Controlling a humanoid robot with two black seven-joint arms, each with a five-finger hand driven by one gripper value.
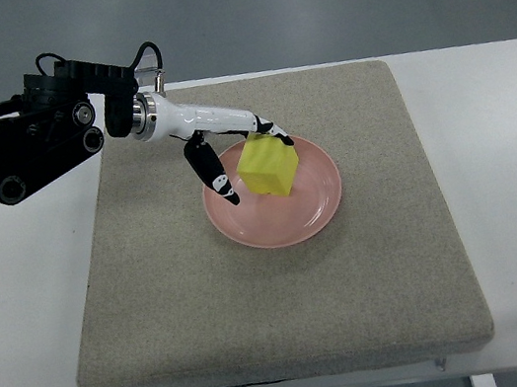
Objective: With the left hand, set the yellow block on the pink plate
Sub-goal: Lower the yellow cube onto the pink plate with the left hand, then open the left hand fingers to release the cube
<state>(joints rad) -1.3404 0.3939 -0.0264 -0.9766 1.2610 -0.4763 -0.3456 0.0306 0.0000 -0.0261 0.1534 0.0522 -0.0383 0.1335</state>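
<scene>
The yellow block (268,168) sits on the pink plate (319,205), a little beyond its centre and turned at an angle. My left hand (245,161) reaches in from the upper left on a black arm with a white wrist. Its fingers (265,129) lie against the block's far top edge. The thumb (214,172) points down on the block's left side, with a thin strip of plate showing between them. The hand looks spread, not clamped on the block. The right arm is out of view.
The plate rests on a grey-beige foam mat (208,303) covering most of a white table (505,170). The black arm housing (20,145) hangs over the mat's upper left corner. Grey floor lies beyond the table's far edge.
</scene>
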